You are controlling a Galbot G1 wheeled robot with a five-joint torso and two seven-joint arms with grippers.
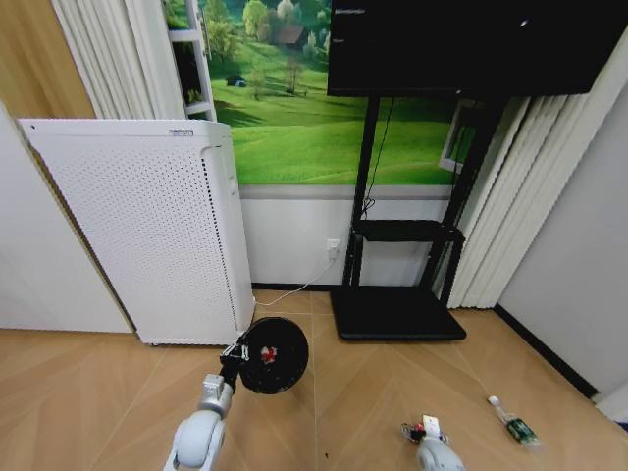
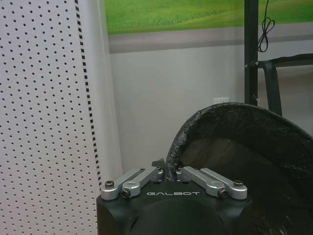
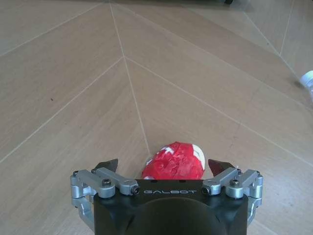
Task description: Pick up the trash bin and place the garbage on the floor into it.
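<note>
Off the floor beside the white perforated appliance [image 1: 147,226], we hold the trash bin [image 1: 273,355] by its rim, our left gripper [image 2: 167,172] pinched on it, one red scrap [image 1: 267,353] already inside. Our right gripper [image 3: 166,167] is spread around the red-and-white scrap [image 3: 177,160] on the floor, not yet closed, and the small clear bottle [image 1: 513,424] lies untouched. Both grippers read "GALBOT".

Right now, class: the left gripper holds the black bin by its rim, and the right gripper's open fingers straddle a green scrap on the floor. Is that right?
Not quite. The scrap between the right gripper's open fingers is red and white, not green, as the right wrist view shows. The left gripper does hold the black bin by its rim.
</note>
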